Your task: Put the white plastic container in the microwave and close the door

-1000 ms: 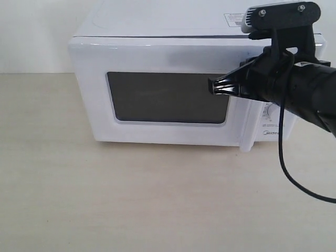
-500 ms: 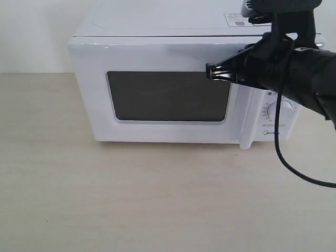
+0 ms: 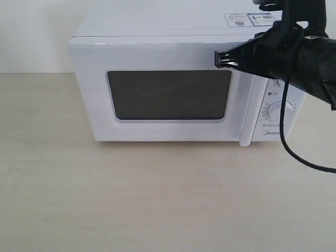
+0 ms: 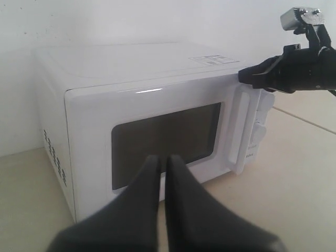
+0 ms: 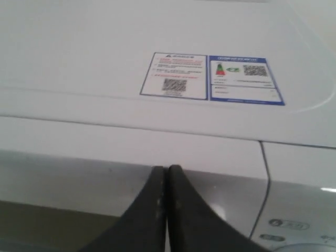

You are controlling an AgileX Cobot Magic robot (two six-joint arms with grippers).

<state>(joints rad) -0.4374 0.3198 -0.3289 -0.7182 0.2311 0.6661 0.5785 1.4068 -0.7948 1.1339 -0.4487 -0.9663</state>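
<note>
- Microwave (image 3: 157, 26) at table's (image 3: 157, 199) back edge, door (image 3: 157, 55) closed.
- Right gripper (image 3: 219, 59) pinched together, empty, by door's top right corner, above handle (image 3: 247, 115).
- Left gripper (image 4: 163, 157) pressed together, empty, facing door window.

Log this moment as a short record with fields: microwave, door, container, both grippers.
microwave: white, standing on the table, stickers on top
door: shut, flush with the front
window: dark, inside not visible
container: not in view in any picture
left gripper: shut, empty, held back from the door and pointing at it
right gripper: shut, empty, tip near the top of the handle; contact unclear
task state: door closed; container's place cannot be confirmed
</note>
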